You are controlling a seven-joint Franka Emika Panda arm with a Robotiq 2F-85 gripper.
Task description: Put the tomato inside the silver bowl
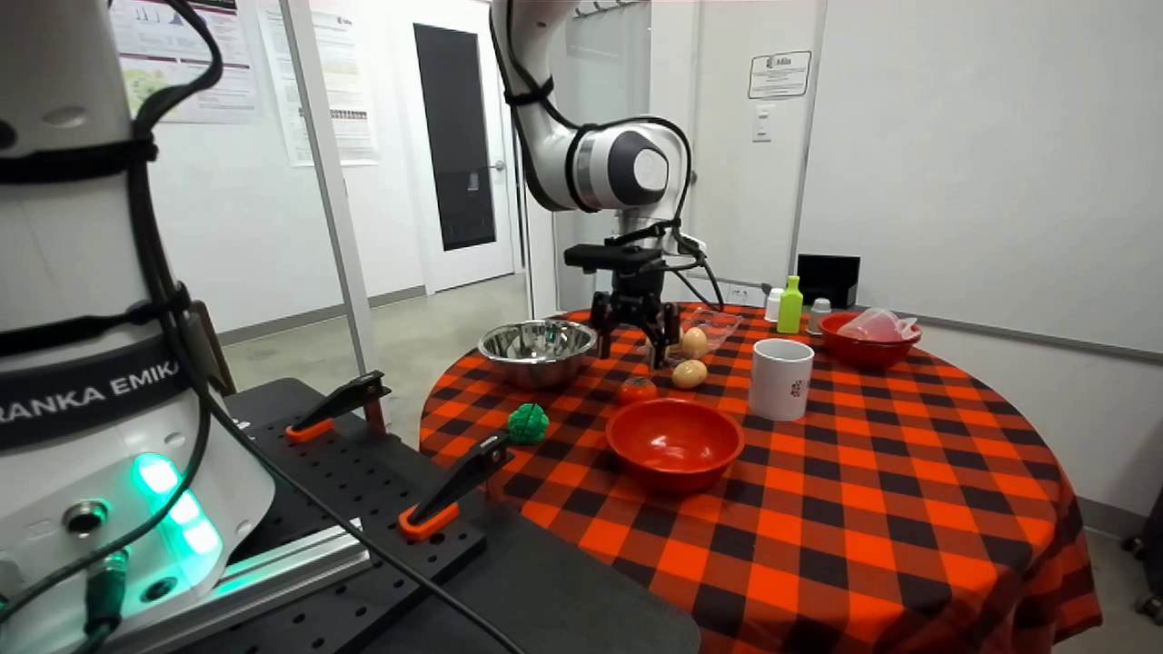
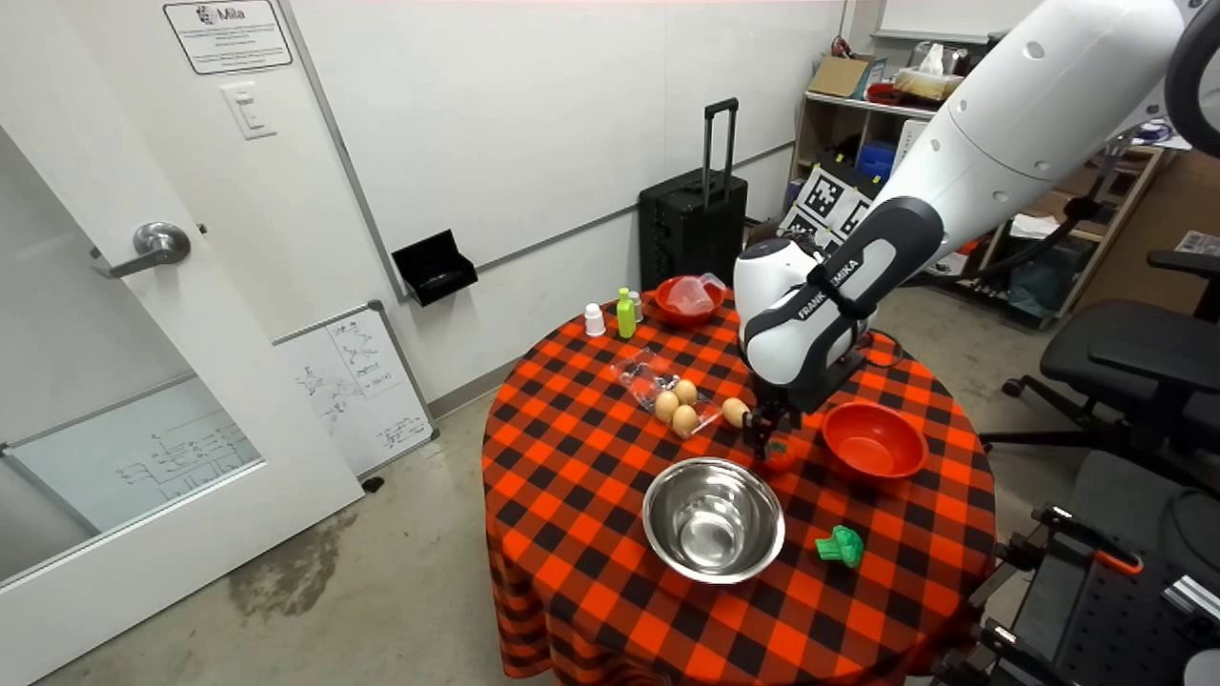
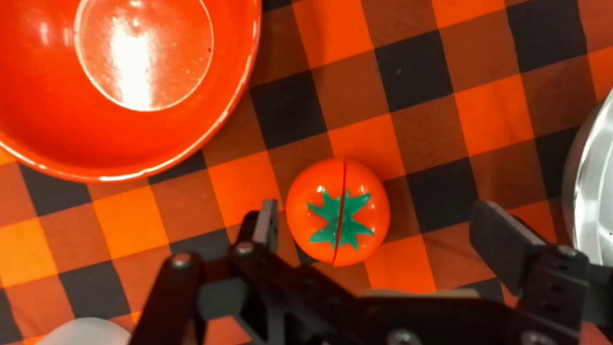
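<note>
The red tomato with green leaves [image 3: 338, 212] sits on the checkered cloth, and shows in both exterior views [image 1: 638, 391] [image 2: 780, 457]. My gripper [image 3: 376, 215] is open above it. In the wrist view the tomato lies between the fingers, nearer the left finger, with a wide gap on the right. My gripper also shows in both exterior views [image 1: 631, 352] [image 2: 770, 438]. The shiny silver bowl [image 1: 536, 372] stands near the tomato, and its inside shows bare in an exterior view [image 2: 710, 491]. Its rim is at the right edge of the wrist view [image 3: 586, 191].
A red bowl [image 1: 675, 474] [image 3: 191, 139] stands close to the tomato. A white mug [image 1: 780, 380], loose eggs [image 1: 690, 373] [image 2: 684, 419] and green broccoli [image 1: 527, 424] [image 2: 841, 546] are nearby. Bottles [image 2: 625, 314] and another red bowl [image 1: 859, 350] stand farther off.
</note>
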